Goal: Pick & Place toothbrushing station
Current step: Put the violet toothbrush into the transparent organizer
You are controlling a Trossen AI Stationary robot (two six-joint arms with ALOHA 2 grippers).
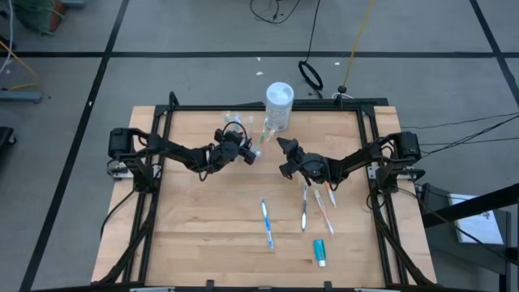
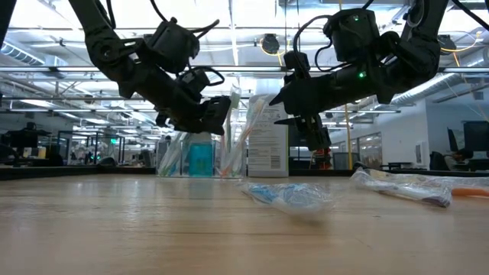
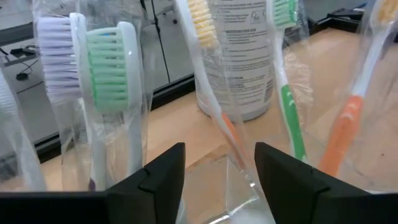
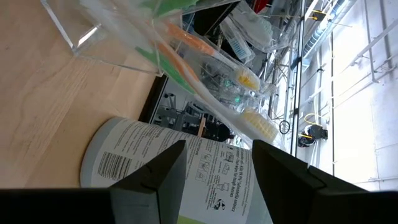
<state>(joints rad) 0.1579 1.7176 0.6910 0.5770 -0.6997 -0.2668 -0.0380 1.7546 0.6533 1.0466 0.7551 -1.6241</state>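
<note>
My left gripper (image 1: 246, 151) stood with its fingers apart at the toothbrushing station (image 3: 186, 124), which sat toward twelve o'clock on the tabletop (image 1: 203, 235) beside the white tub (image 1: 278, 104). Pulling back carelessly, I might have snagged a wrapped brush and tipped it.

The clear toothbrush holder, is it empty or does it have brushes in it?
Loaded. The clear holder has wrapped toothbrushes standing upright in its compartments, bristles up.

1 clear holder (image 1: 235, 128), 1 white tub (image 1: 278, 104), 4 loose toothbrushes, 1 toothpaste tube (image 1: 320, 251).
</note>
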